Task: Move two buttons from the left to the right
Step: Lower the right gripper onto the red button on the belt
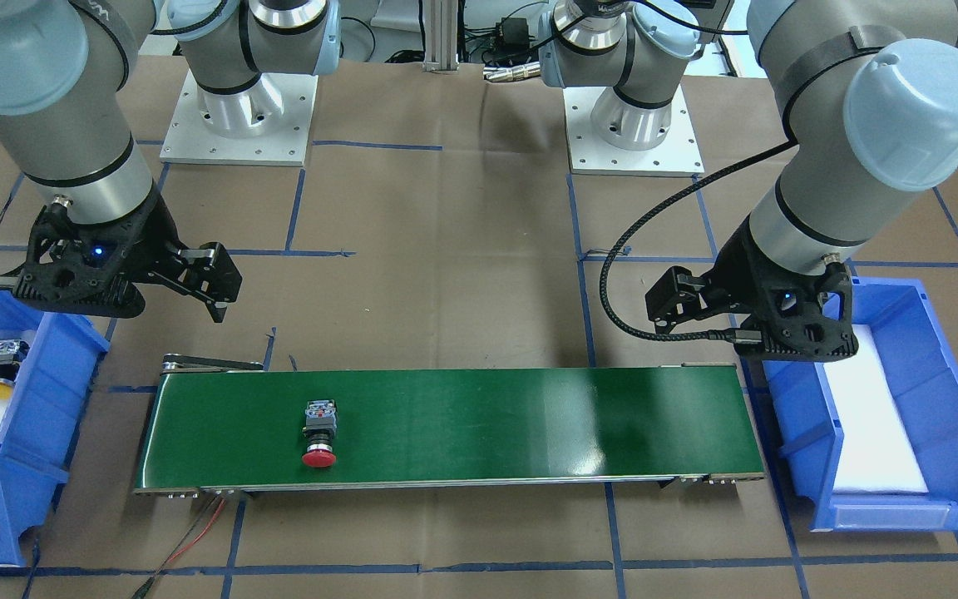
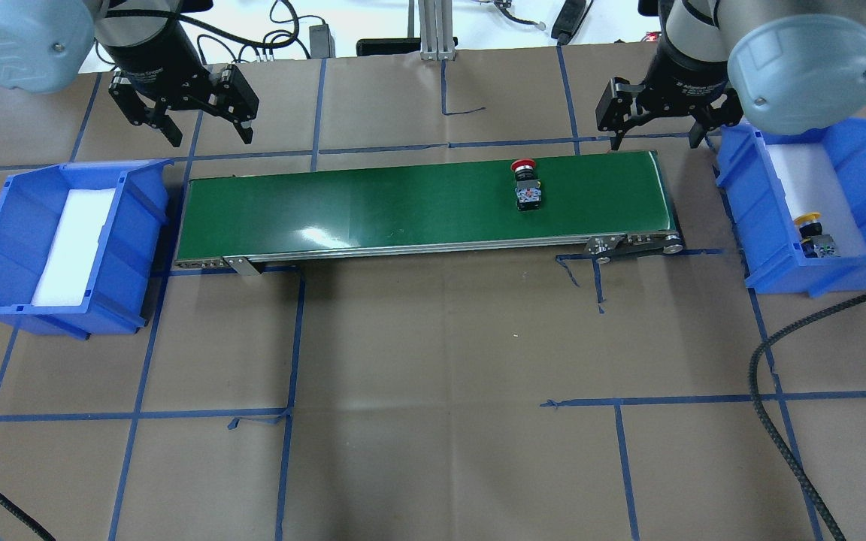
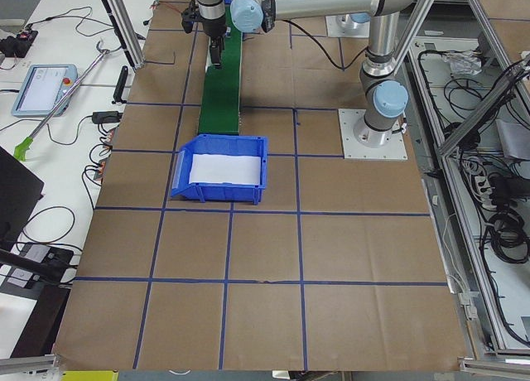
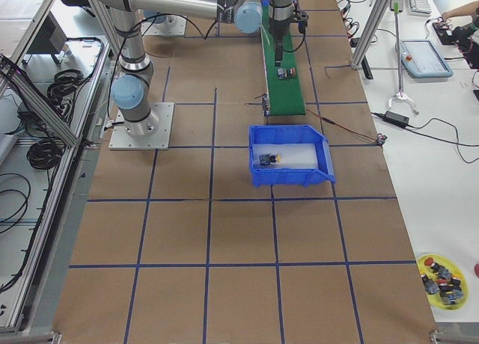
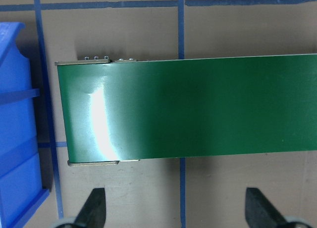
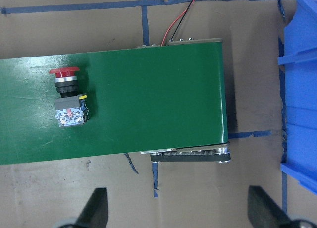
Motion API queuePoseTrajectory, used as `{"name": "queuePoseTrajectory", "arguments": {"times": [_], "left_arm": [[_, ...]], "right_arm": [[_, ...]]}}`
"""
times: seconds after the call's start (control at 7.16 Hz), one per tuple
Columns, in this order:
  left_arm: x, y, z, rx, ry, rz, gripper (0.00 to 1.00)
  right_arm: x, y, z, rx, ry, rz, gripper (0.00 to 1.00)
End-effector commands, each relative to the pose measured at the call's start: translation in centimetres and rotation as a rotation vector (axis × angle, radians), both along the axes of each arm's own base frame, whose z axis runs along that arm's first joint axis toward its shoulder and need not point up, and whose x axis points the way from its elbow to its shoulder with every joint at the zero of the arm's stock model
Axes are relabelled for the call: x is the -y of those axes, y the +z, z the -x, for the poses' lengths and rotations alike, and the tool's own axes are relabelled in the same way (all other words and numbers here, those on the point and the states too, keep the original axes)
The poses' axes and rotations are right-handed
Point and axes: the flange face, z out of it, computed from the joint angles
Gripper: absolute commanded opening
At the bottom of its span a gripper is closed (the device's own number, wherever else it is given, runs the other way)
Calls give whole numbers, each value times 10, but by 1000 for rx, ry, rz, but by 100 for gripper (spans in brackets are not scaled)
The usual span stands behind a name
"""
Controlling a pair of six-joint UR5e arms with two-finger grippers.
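Note:
The red button (image 2: 527, 184) lies on its side on the green conveyor belt (image 2: 403, 203), towards its right end; it also shows in the right wrist view (image 6: 69, 99) and the front view (image 1: 319, 433). The yellow button (image 2: 813, 233) lies in the right blue bin (image 2: 741, 203), and also shows in the front view (image 1: 1, 370). My right gripper (image 2: 655, 139) is open and empty, above the table just beyond the belt's right end. My left gripper (image 2: 211, 135) is open and empty, beyond the belt's left end.
The left blue bin (image 2: 140, 225) holds only a white foam pad. Both bins stand close to the belt's ends. A red and black wire (image 1: 196, 532) runs from the belt's right end. A thick black cable (image 2: 779, 421) crosses the table at the near right.

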Motion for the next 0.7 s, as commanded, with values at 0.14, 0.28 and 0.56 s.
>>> {"name": "queuePoseTrajectory", "arguments": {"times": [0.14,0.28,0.56], "left_arm": [[0,0,0,1,0,0,100],[0,0,0,-1,-1,0,100],[0,2,0,1,-1,3,100]], "right_arm": [[26,-48,-4,10,-2,-49,99],[43,-69,-8,27,3,-21,99],[64,-115,-18,85,12,-40,99]]}}
